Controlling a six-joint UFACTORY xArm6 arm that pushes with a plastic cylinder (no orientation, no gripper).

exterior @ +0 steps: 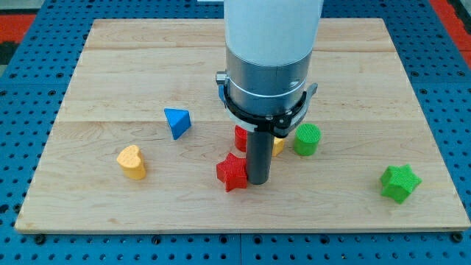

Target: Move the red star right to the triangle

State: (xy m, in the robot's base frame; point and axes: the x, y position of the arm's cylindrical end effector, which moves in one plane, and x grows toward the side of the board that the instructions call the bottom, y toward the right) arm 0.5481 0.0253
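Down near the bottom middle of the board sits the red star [232, 172], a small chunky block with blunt points and fine ribbed sides that look like printed plastic; its top face is flat and a matte, saturated red. Touching its right side, or at least pressed just beside it, is my tip [258, 181], the lower end of a smooth dark rod that stands upright on the wood; the arm has no pincer at all, so nothing here is apart, together or clamped, only a plain rod. Above the rod rise a grey metal collar with a black ring and a broad white cylinder. Just behind the rod a second red block [240, 136] peeks out, its shape mostly hidden, and a sliver of a yellow block [279, 144] shows at the rod's right. Next to that stands the green cylinder [307, 139], ribbed like the star. Up and to the view's left of the star, well apart from it, lies the blue triangle [176, 121], a sharp-edged wedge. Farther left is the yellow heart [132, 162], and far off at the view's right the green star [399, 182]. All rest on a pale wooden board [110, 73] with visible grain and plank seams.
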